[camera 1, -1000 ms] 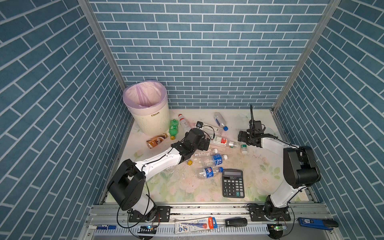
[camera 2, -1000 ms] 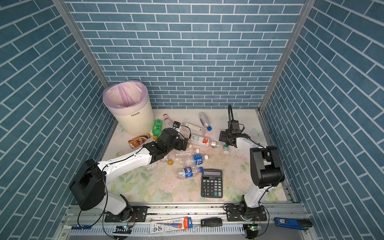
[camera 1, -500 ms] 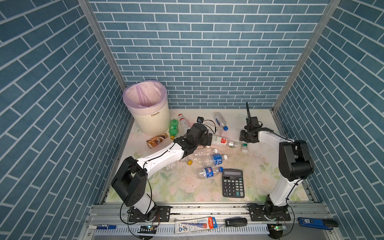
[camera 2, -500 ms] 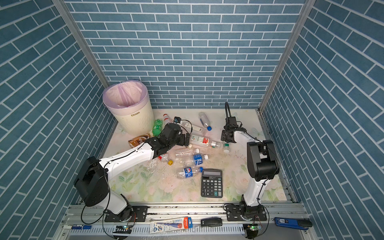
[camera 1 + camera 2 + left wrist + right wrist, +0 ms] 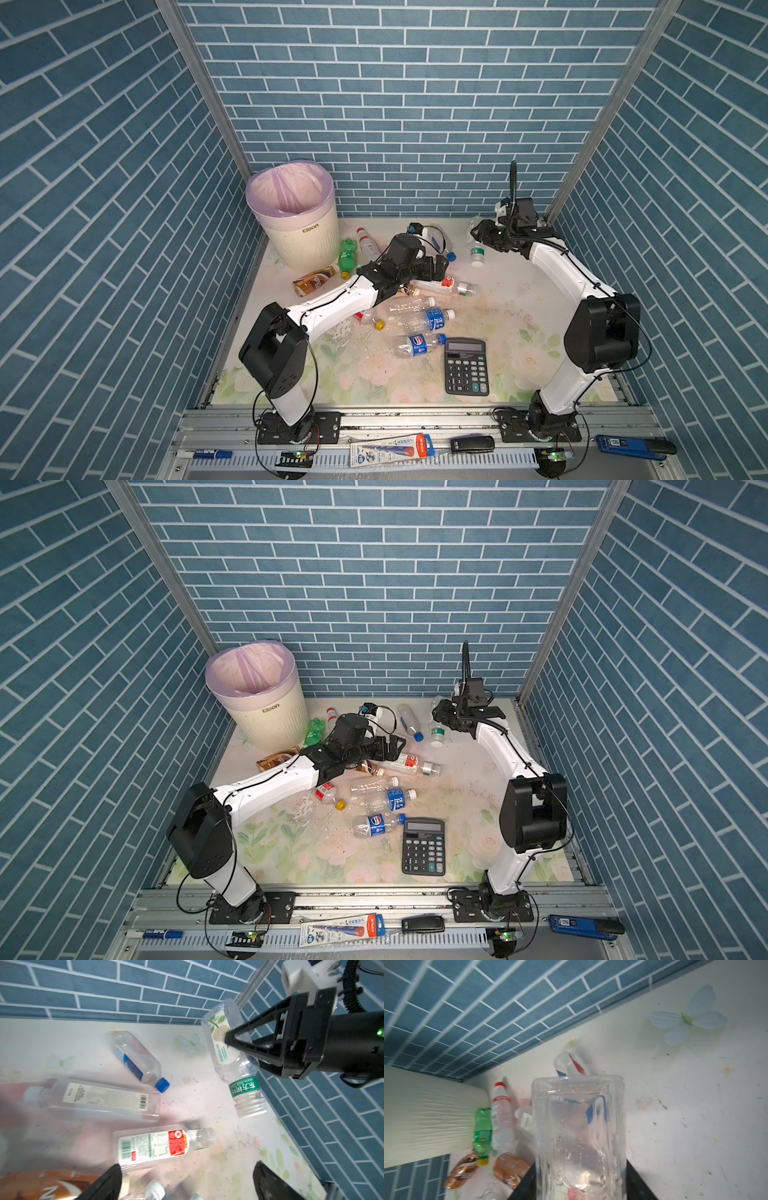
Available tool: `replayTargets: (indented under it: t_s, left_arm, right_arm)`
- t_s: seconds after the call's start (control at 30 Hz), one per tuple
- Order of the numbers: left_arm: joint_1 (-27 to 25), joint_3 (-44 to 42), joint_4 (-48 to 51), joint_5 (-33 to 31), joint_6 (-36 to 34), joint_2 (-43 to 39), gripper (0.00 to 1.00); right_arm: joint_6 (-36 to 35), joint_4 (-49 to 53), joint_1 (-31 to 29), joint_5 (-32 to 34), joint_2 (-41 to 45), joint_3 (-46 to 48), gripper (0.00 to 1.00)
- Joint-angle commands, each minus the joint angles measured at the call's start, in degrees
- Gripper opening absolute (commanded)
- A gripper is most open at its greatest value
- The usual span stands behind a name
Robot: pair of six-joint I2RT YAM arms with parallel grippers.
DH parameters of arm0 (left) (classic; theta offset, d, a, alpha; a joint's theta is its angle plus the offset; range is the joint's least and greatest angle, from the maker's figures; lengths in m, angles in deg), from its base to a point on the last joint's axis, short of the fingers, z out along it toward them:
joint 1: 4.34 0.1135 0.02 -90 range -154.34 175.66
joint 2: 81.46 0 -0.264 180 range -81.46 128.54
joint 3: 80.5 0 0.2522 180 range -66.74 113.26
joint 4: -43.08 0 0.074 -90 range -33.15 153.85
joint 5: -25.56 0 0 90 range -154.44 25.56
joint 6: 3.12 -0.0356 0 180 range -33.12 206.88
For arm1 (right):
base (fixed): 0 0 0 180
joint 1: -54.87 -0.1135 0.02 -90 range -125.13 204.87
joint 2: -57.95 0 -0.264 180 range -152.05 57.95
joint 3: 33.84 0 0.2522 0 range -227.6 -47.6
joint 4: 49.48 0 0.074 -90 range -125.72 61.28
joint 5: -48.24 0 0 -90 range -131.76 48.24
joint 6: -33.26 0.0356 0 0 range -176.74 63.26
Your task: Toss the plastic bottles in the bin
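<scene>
Right gripper point(image 5: 482, 237): clenched on a clear green-labelled bottle point(image 5: 477, 252), tilted neck-down near far right corner of the bench point(image 5: 519, 332). Left gripper point(image 5: 434, 268): released wide, high above a red-labelled bottle point(image 5: 441, 286). Bin point(image 5: 303, 245) at far left, only its pink bag point(image 5: 291, 191) visible inside; about ten other bottles point(image 5: 417, 345) lying scattered over bench. Hardly started, apparently.

Calculator point(image 5: 466, 366): lying face up on the floral table cover point(image 5: 536, 332), near its front edge.
Front rail point(image 5: 415, 420): carrying a blue marker point(image 5: 212, 454), a packaged pen point(image 5: 390, 449), a black oblong item point(image 5: 472, 444) and a blue case point(image 5: 625, 444).
Brick-pattern walls point(image 5: 415, 104): enclosing three sides.
</scene>
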Motion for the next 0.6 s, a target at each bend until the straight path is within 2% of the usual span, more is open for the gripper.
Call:
replayTargets:
  t_s: [0.0,0.2,0.37,0.57]
  left_arm:
    - [-0.19,2.28,-6.20,6.16,6.45,2.17,0.99]
    - [-0.26,5.43,-9.91,7.12,10.99,5.33,0.99]
    - [-0.26,8.90,-7.74,8.02,12.13,7.29,0.99]
    - [-0.26,12.48,-4.13,8.11,13.04,9.57,0.92]
  right_arm:
    - [7.43,-2.09,-0.66,-5.23,2.32,-3.28,0.47]
    - [9.58,-3.69,-1.88,-6.67,1.63,-6.01,0.47]
    - [10.28,-4.67,-2.91,-6.49,1.01,-7.66,0.47]
    - [12.12,-8.00,-4.04,-6.87,0.41,-6.67,0.46]
